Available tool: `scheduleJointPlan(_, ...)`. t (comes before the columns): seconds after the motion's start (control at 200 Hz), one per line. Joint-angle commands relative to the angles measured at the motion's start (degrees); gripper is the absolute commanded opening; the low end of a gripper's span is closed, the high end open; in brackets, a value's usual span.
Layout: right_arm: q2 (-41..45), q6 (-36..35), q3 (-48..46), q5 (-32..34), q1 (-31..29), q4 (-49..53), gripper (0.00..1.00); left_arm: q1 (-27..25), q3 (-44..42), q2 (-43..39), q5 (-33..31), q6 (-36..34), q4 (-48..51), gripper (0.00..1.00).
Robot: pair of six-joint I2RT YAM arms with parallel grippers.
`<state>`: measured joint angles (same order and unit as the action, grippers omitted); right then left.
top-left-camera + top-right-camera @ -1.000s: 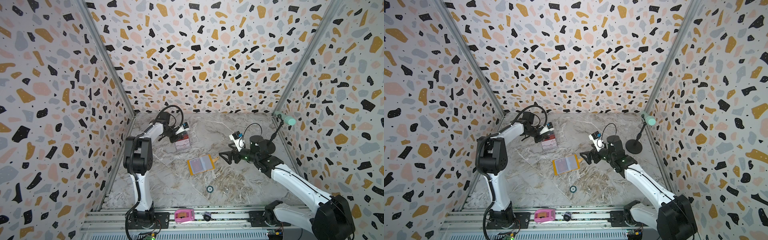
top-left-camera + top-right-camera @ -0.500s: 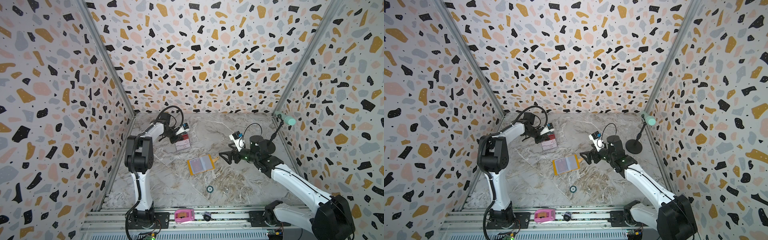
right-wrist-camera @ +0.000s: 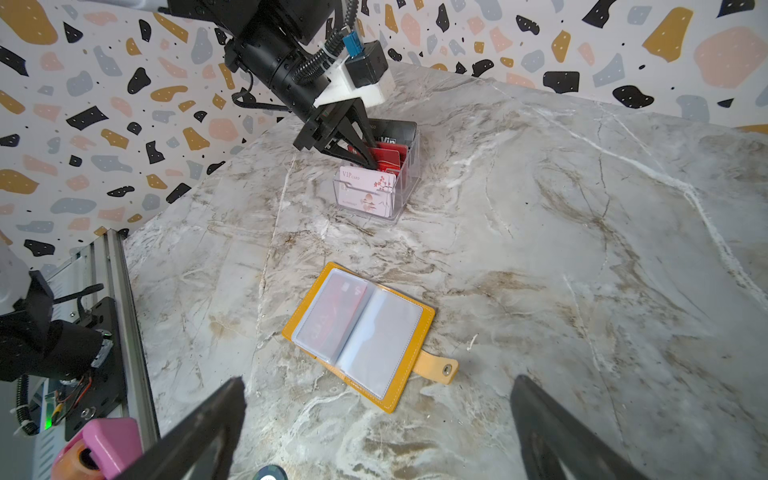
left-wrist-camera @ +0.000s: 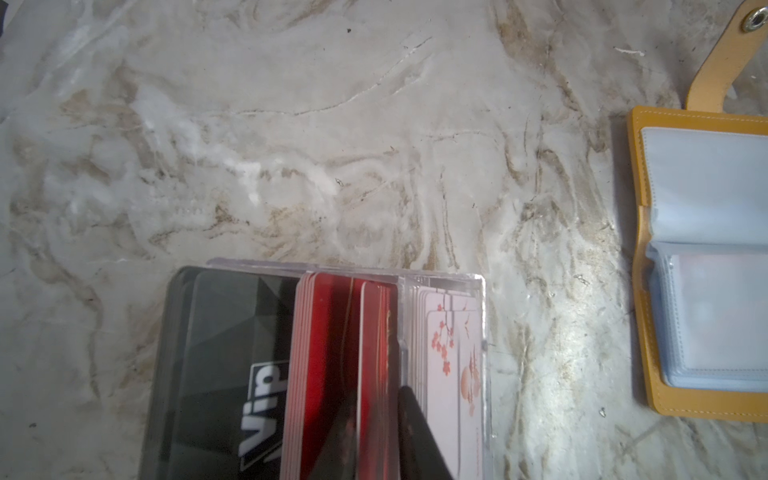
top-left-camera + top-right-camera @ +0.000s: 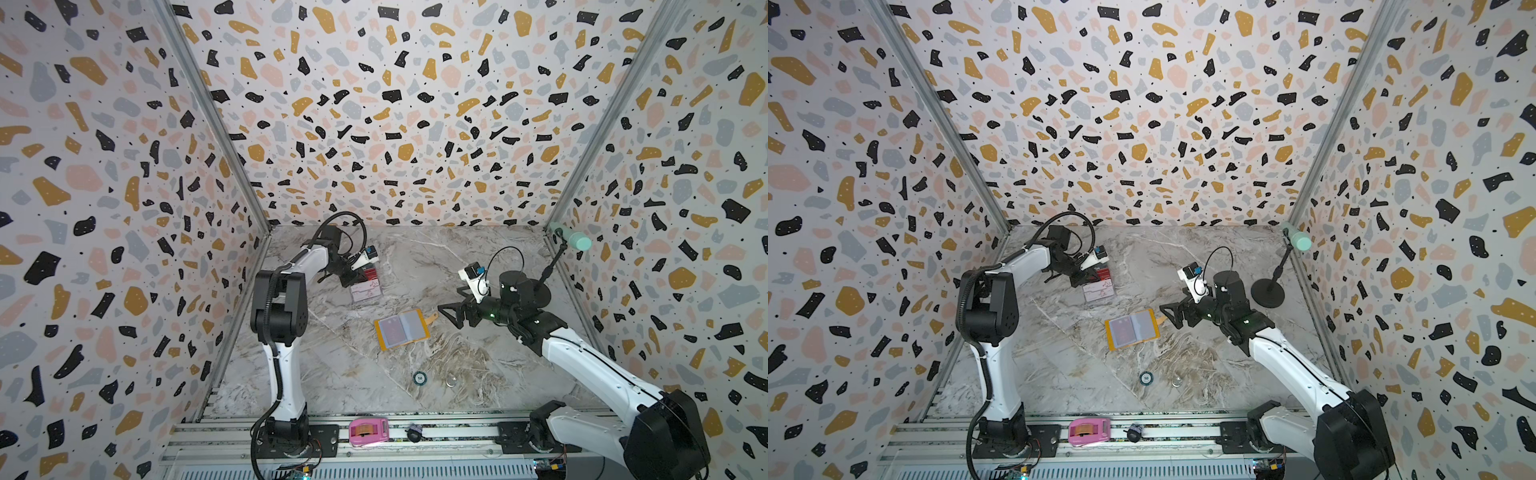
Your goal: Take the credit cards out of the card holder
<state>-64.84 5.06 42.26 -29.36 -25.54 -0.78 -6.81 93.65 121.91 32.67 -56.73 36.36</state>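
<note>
The mustard card holder [image 5: 401, 330] lies open on the marble table [image 5: 353, 374] (a red card [image 3: 332, 311] shows through one sleeve). The right gripper [image 5: 449, 316] hovers beside its snap tab [image 3: 446, 369], jaws wide. The left gripper [image 3: 370, 157], jaws narrow, dips among red cards [image 4: 320, 374] in a clear stand [image 3: 374, 199]; whether it pinches one cannot be told.

The card holder [image 3: 386, 336] is mustard-yellow, the cards [image 4: 324, 353] black, red and blossom-printed white
</note>
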Motion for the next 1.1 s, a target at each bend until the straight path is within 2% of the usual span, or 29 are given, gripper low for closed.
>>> scheduleJointPlan(0.0, 1.0, 0.3, -0.2, -1.0, 0.2, -0.3, 1.00, 0.2, 1.1, -0.3, -0.1, 1.7, -0.4, 0.23)
scheduleJointPlan(0.37, 0.9, 0.3, -0.3, -1.3, 0.3, -0.6, 1.00, 0.2, -1.5, -3.7, -2.6, 4.5, -4.3, 0.32)
scheduleJointPlan(0.771, 1.3, 0.3, -0.4, -1.5, 0.3, -0.9, 1.00, 0.2, -2.4, -5.9, -3.5, 6.6, -5.9, 0.33)
scheduleJointPlan(0.896, 1.3, 0.4, -0.4, -1.4, 0.3, -0.9, 1.00, 0.1, -3.2, -7.5, -5.4, 11.5, -8.5, 0.35)
scheduleJointPlan(1.096, 1.2, 0.6, -0.8, -1.6, 0.3, -1.6, 1.00, 0.1, -4.4, -12.0, -6.7, 14.5, -9.2, 0.38)
